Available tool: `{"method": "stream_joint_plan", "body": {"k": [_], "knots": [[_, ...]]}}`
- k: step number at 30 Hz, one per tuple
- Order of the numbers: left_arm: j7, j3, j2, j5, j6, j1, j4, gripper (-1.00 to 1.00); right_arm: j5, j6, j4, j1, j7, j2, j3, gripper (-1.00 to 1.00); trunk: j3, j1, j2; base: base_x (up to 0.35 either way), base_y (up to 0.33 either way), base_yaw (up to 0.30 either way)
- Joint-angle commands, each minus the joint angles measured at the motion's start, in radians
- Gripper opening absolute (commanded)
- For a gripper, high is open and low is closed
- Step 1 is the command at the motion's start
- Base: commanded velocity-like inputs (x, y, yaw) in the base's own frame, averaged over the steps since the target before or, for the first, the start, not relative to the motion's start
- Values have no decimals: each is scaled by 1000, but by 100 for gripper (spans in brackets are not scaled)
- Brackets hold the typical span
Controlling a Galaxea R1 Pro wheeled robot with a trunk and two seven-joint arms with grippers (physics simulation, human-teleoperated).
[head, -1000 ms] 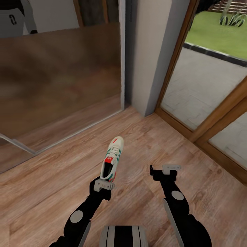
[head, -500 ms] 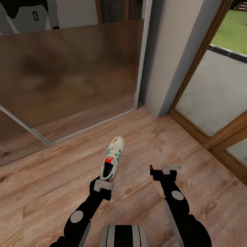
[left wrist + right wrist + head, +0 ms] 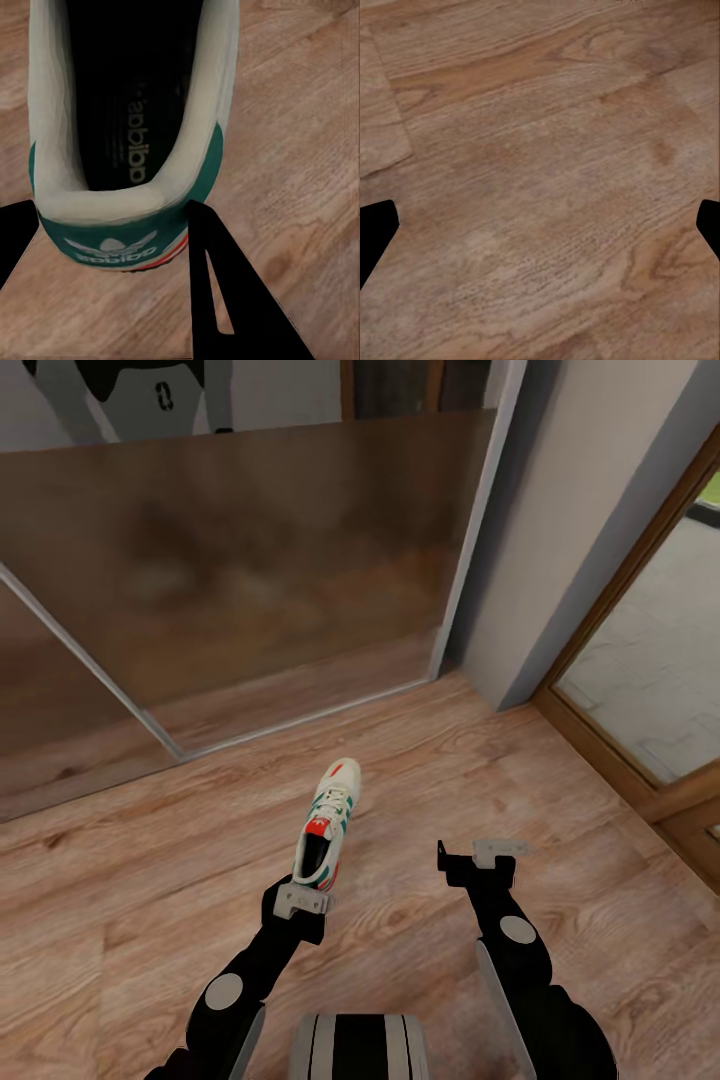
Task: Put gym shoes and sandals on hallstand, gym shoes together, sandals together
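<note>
Under you runs the corridor floor, light brown wood-grain planks, meeting the bottom rail of a mirrored sliding door ahead and a wooden door frame to your right. In your right wrist view you see the same bare planks, knots and grain plainly visible.

Both black arms reach forward and down from the trunk, angling inward toward each other. The left hand is closed on the heel of a gym shoe, its dark fingers pressed against either side of the green heel band, the toe pointing away from the robot. The right hand holds nothing, its two fingertips spread wide apart, level with the left hand.
</note>
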Motion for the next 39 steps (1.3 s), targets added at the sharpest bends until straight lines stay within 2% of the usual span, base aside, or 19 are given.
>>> {"method": "stream_joint_plan", "body": {"k": [1, 39], "knots": [[-7, 1, 0, -9, 5, 0, -1, -100, 5, 7, -1, 0, -4, -1, 1, 100, -1, 0, 0, 0, 0, 248], [-7, -2, -1, -9, 5, 0, -1, -100, 5, 7, -1, 0, -4, 0, 1, 100, -27, 0, 0, 0, 0, 272]]}}
